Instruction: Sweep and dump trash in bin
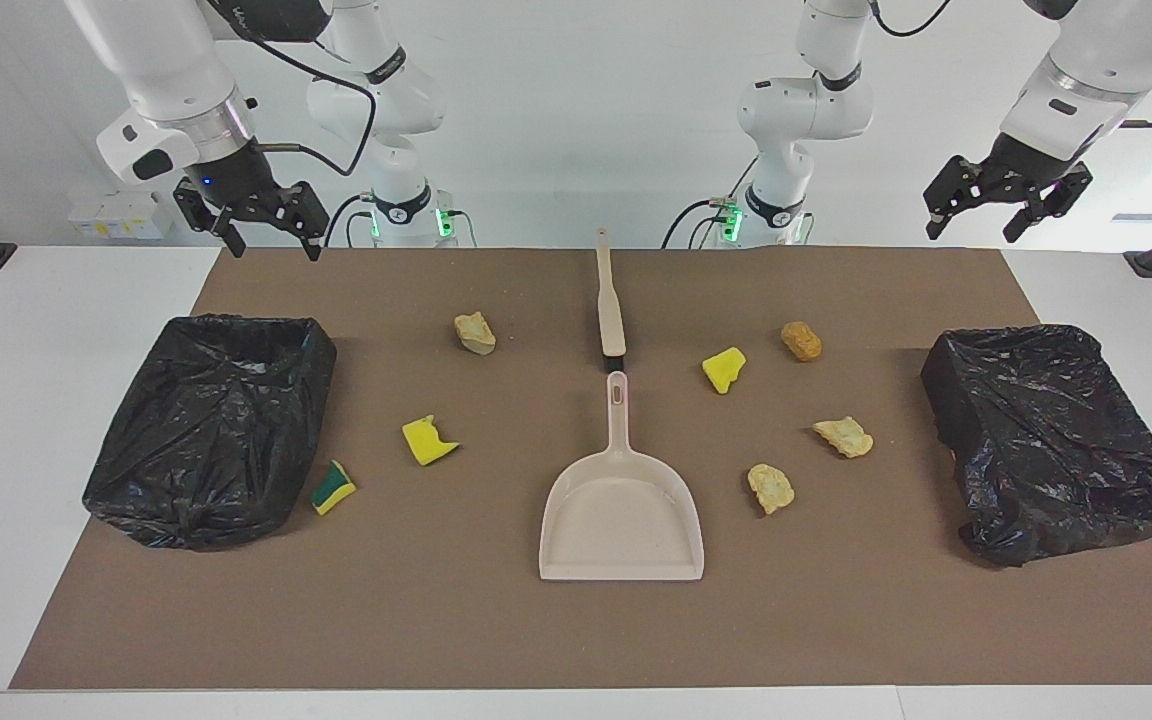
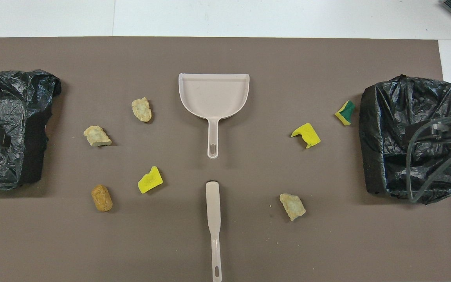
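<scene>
- Judging by their torn, spongy look, the seven bits of trash should be feather-light, soft and squashy; they would likely skid or tumble on the brown mat (image 1: 576,640) rather than resist a push.
- Trash toward the right arm's end: a pale beige chunk (image 1: 475,333), a bright yellow chunk (image 1: 428,440), and a yellow-and-green chunk (image 1: 333,487) just beside that end's bin.
- Trash toward the left arm's end: a yellow piece (image 1: 724,369), an orange-brown piece (image 1: 801,341), and two beige pieces (image 1: 844,436) (image 1: 770,488).
- The dustpan (image 1: 621,520) and the brush (image 1: 609,300) lie mid-tabletop, in line, the brush nearer to the robots; both look stiff, light plastic, best taken by their slim handles.
- Two bins lined with black bags, the right arm's bin (image 1: 211,430) and the left arm's bin (image 1: 1056,440), sit at the mat's ends; no trash shows in either.
- The right claw (image 1: 254,220) hangs released in the air near its bin; the left claw (image 1: 1006,195) hangs released over the tabletop at its own end. Neither holds anything.
</scene>
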